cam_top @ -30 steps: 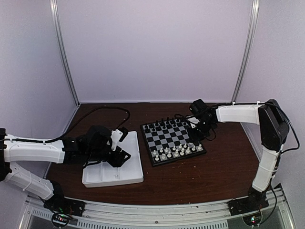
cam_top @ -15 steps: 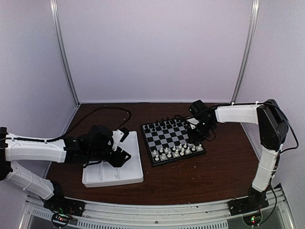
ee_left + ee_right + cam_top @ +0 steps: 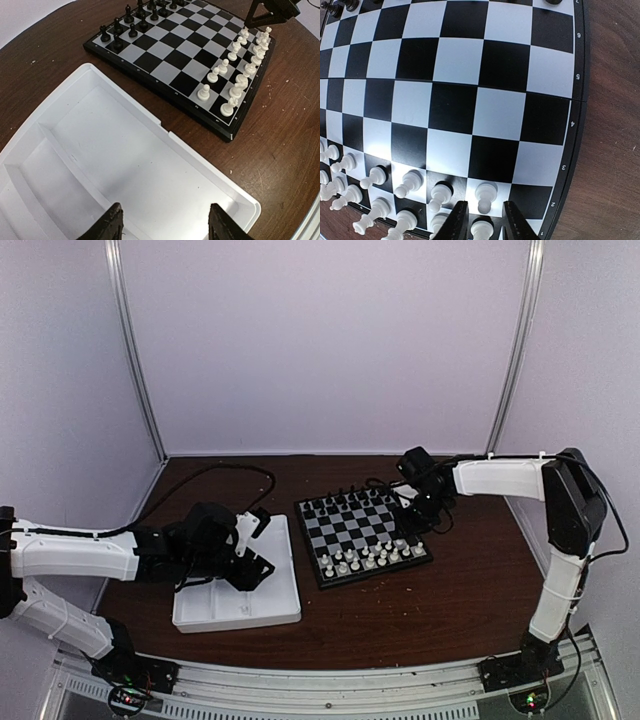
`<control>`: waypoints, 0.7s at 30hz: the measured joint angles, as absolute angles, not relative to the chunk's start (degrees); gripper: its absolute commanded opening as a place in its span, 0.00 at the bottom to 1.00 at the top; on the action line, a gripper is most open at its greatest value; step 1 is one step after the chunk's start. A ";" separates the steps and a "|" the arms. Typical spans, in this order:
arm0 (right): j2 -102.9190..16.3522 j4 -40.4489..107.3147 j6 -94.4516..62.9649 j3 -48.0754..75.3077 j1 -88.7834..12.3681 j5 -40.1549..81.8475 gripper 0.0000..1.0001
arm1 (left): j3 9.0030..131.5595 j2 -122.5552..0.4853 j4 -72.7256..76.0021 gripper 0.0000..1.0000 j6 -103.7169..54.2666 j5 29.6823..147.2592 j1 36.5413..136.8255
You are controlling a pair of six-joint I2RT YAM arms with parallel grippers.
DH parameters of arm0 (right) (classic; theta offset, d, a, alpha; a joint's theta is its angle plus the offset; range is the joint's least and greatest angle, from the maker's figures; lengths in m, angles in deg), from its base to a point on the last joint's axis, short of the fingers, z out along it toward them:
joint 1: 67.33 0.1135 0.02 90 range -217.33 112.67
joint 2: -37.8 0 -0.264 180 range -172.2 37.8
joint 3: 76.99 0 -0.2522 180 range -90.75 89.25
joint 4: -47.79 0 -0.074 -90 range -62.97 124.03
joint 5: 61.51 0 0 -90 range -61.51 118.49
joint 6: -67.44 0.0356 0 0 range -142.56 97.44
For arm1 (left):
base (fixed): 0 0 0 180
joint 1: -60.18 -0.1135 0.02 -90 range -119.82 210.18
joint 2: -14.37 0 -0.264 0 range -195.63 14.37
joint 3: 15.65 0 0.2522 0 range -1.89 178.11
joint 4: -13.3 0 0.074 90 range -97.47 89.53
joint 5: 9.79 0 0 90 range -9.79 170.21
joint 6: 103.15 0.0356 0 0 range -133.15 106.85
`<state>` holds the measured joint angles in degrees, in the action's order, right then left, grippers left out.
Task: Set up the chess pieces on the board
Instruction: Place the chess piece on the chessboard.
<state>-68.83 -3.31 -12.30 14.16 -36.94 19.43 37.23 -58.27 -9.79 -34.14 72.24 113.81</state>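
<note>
The board lies at the table's middle, with white chess pieces in two rows along its near edge. My right gripper hangs low over the board's right near corner. In the right wrist view its jaws stand slightly apart around a white piece on the edge row. A small gap shows on each side of that piece, so the gripper is open. A white pawn stands just beyond the fingertips. My left gripper is open over the white tray, with nothing between its fingers.
Black chessmen stand in rows along the board's far edge. The white compartmented tray lies left of the board, under my left arm. A black cable loops across the table's back left. Brown tabletop borders the board on the right.
The right gripper's jaws have parted from shut to slightly open around the white piece one square in from the board's corner. The left arm has not moved.
</note>
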 measured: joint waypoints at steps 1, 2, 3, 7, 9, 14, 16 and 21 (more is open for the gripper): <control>-68.83 -3.38 -12.30 14.05 -36.94 19.43 0.25 | 37.23 -58.27 -9.81 0.58 -34.16 72.24 113.81; -68.85 -3.55 -12.30 13.85 -36.94 19.43 0.26 | 37.23 -58.27 -9.87 0.58 -34.20 72.24 113.81; -68.88 -3.58 -12.30 13.72 -36.94 19.43 0.26 | 37.23 -58.27 -9.96 0.58 -34.25 72.24 113.81; -69.16 -3.62 -12.32 13.40 -36.94 19.43 0.22 | 37.23 -58.27 -10.20 0.58 -34.29 72.24 113.81; -69.51 -3.69 -12.32 13.29 -36.94 19.43 0.21 | 37.23 -58.27 -10.27 0.58 -34.29 72.24 113.81; -70.65 -3.82 -12.34 12.74 -36.94 19.45 0.17 | 37.23 -58.27 -10.49 0.58 -34.29 72.24 113.81; -70.89 -3.84 -12.38 12.72 -36.94 19.45 0.14 | 37.23 -58.27 -10.49 0.58 -34.29 72.24 113.81; -70.95 -3.88 -12.54 12.72 -36.94 19.49 0.11 | 37.23 -58.27 -10.51 0.58 -34.27 72.24 113.81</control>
